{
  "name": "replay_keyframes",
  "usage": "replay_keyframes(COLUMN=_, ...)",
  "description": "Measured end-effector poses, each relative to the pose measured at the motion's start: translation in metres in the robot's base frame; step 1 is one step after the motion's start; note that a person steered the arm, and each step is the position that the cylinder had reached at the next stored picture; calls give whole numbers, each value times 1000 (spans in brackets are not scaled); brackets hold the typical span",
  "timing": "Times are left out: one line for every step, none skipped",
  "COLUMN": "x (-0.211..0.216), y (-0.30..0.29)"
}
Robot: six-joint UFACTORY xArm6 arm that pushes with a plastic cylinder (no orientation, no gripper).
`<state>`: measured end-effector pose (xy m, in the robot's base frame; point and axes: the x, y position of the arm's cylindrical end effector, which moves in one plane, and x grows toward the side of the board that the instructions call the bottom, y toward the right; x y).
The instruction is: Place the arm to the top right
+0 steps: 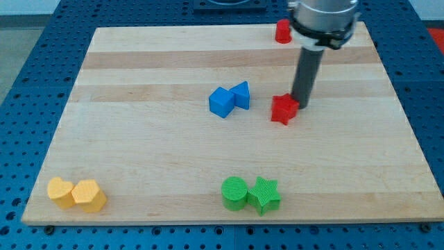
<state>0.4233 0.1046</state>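
My rod comes down from the view's top right, and my tip (300, 104) rests on the wooden board (159, 160) right of centre. It touches or nearly touches the right side of a red star block (283, 110). A second red block (282, 31) stands near the board's top edge, up and left of the rod. A blue cube (221, 103) and a blue triangular block (241, 94) sit together left of the red star.
A yellow heart block (60, 191) and a yellow hexagonal block (89, 195) sit at the bottom left. A green cylinder (234, 192) and a green star (264, 194) sit at the bottom centre. Blue perforated table (28, 42) surrounds the board.
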Motion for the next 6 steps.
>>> replay_keyframes(x=3, y=-8)
replay_keyframes(x=3, y=47)
replay_keyframes(x=21, y=104)
replay_keyframes(x=-9, y=129)
replay_keyframes(x=-69, y=165)
replay_keyframes(x=-137, y=180)
